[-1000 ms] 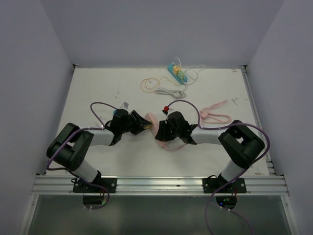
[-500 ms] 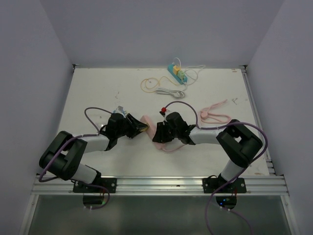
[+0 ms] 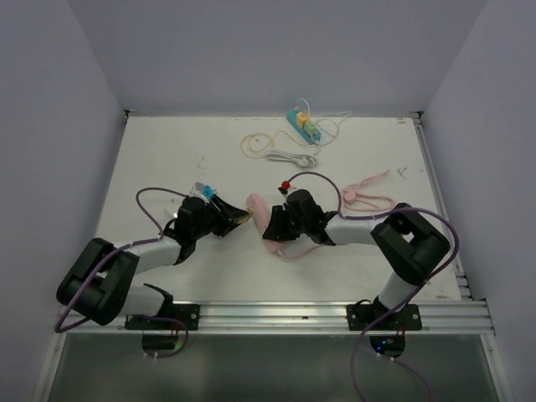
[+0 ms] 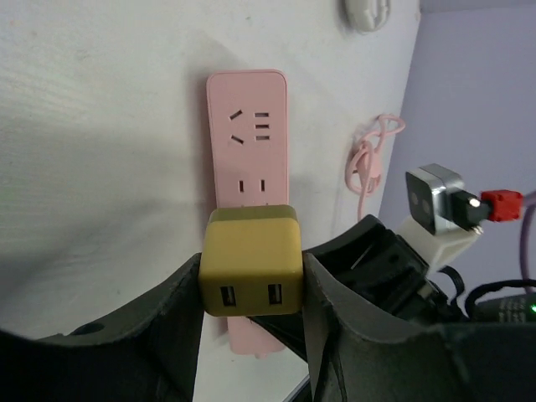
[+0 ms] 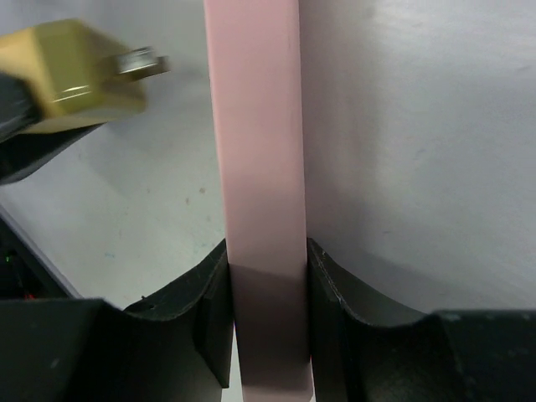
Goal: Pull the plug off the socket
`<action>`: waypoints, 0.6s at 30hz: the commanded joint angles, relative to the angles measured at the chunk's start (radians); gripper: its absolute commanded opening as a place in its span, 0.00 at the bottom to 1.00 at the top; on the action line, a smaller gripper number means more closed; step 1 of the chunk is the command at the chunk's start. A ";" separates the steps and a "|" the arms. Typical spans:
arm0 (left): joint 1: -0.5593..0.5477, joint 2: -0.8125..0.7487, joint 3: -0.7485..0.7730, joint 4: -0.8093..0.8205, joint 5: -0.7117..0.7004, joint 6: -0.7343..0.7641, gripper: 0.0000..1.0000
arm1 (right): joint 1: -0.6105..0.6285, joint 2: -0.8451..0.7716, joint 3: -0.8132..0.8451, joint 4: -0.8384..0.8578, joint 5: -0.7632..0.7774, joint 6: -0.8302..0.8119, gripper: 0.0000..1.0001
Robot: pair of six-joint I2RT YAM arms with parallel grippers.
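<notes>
The plug (image 4: 249, 260) is a mustard-yellow block with two USB ports, and my left gripper (image 4: 251, 280) is shut on its sides. In the right wrist view the plug (image 5: 75, 75) hangs left of the socket with its metal prongs (image 5: 142, 60) bare and clear of it. The socket (image 4: 247, 134) is a pink power strip, its holes facing the left wrist camera. My right gripper (image 5: 266, 285) is shut on the socket (image 5: 255, 126) across its front and back faces. From above, the left gripper (image 3: 236, 216) and right gripper (image 3: 270, 224) face each other mid-table, the socket (image 3: 255, 207) between them.
A green and yellow power strip (image 3: 304, 126) lies at the back with a white cable (image 3: 289, 156) and a yellow cord loop (image 3: 254, 142). The pink cable (image 3: 368, 198) coils to the right. A metal rail (image 3: 276, 315) runs along the near edge.
My left gripper has drawn back to the left with the plug, and a gap has opened between plug and socket. The right gripper has stayed about where it was, holding the socket.
</notes>
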 commanded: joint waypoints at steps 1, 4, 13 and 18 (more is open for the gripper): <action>0.019 -0.077 0.006 0.089 -0.016 -0.019 0.00 | -0.074 0.069 -0.062 -0.304 0.259 0.052 0.00; 0.024 -0.094 0.006 0.081 -0.012 -0.023 0.00 | -0.074 0.067 -0.065 -0.305 0.264 0.053 0.00; 0.077 -0.212 0.139 -0.216 -0.124 0.189 0.00 | -0.084 0.029 -0.091 -0.294 0.275 0.062 0.00; 0.079 -0.292 0.189 -0.420 -0.378 0.390 0.00 | -0.087 0.023 -0.097 -0.284 0.264 0.059 0.00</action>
